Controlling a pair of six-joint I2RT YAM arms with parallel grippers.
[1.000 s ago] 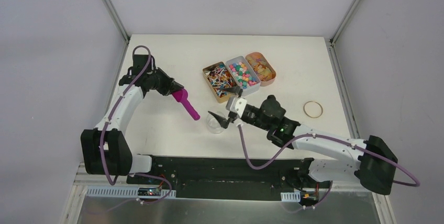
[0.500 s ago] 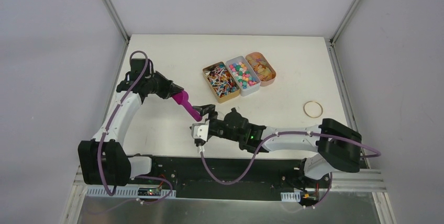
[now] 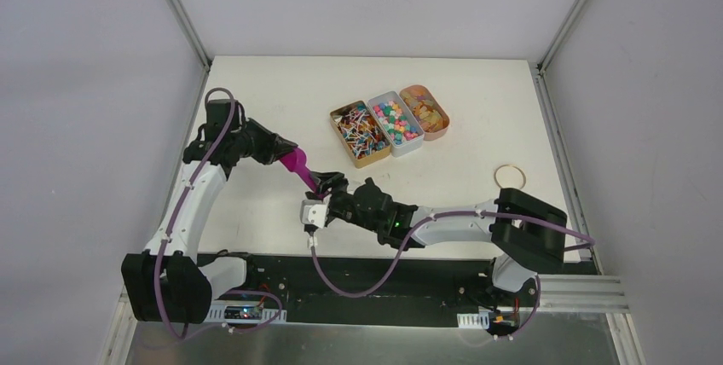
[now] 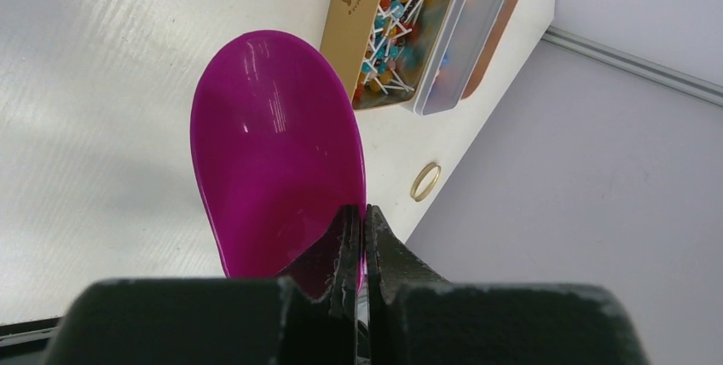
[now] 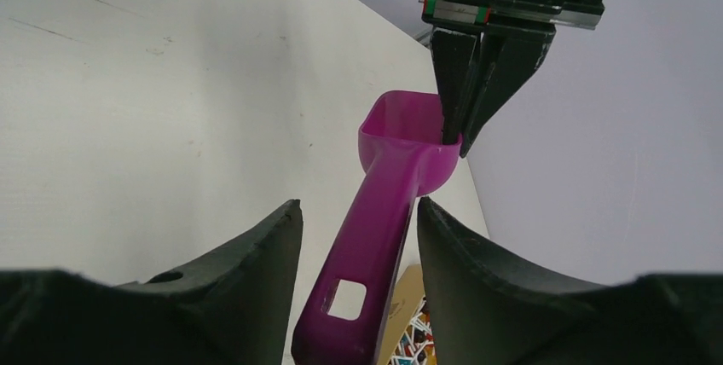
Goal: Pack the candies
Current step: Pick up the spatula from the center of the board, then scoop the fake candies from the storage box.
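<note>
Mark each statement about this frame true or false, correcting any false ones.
1. The left gripper is shut on the bowl rim of the magenta plastic scoop. True.
2. The right gripper is clamped shut on the scoop's handle. False: its fingers are open, one on either side of the handle.
3. The scoop's bowl is full of candies. False: the bowl is empty.
4. Three open tins sit side by side, holding the small bright candies. True.
5. The thin tan ring lies inside a tin. False: it lies on the white table, apart from the tins on their right.
</note>
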